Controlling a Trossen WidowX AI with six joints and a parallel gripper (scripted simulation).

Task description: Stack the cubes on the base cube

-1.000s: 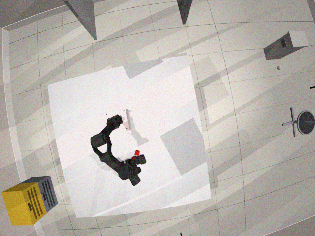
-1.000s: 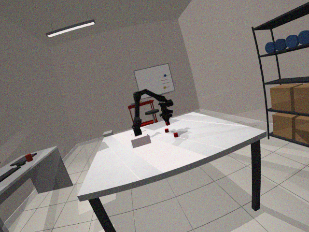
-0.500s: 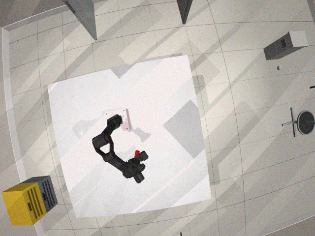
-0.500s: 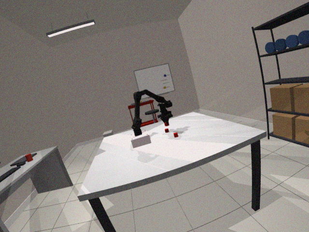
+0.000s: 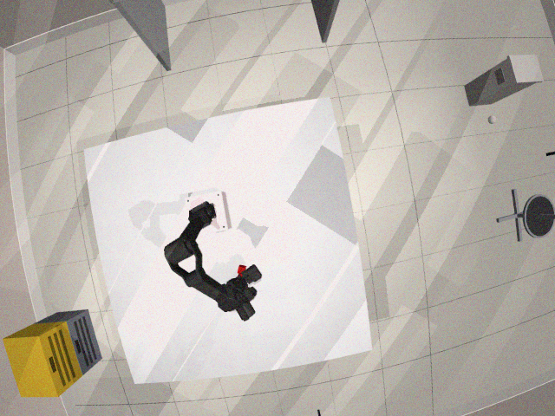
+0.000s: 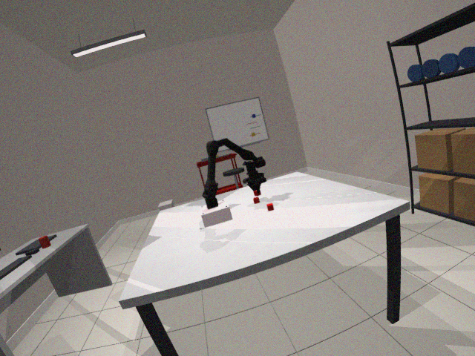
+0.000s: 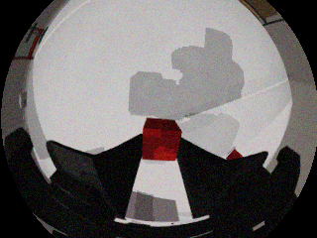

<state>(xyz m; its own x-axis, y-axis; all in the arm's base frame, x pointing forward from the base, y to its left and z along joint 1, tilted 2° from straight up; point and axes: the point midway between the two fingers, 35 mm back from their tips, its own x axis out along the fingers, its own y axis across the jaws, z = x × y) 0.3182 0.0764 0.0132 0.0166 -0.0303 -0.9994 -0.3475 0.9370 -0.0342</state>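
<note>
One at a time: w/ hand (image 6: 256, 190) clenched on red cube (image 7: 161, 139), lower slow & level onto one corner of cube just below hand (image 6: 256, 200) on counter (image 6: 306, 214), prob. the base, w/o nudging it, leaving room for 2nd loose cube (image 6: 270, 207) nearby.

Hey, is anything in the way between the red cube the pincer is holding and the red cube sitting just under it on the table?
Nothing visible. The black pincer is shut on a small red cube, held above the white table. Only open air separates it from the red cube below. A third red cube sits apart, off to the side.
</note>
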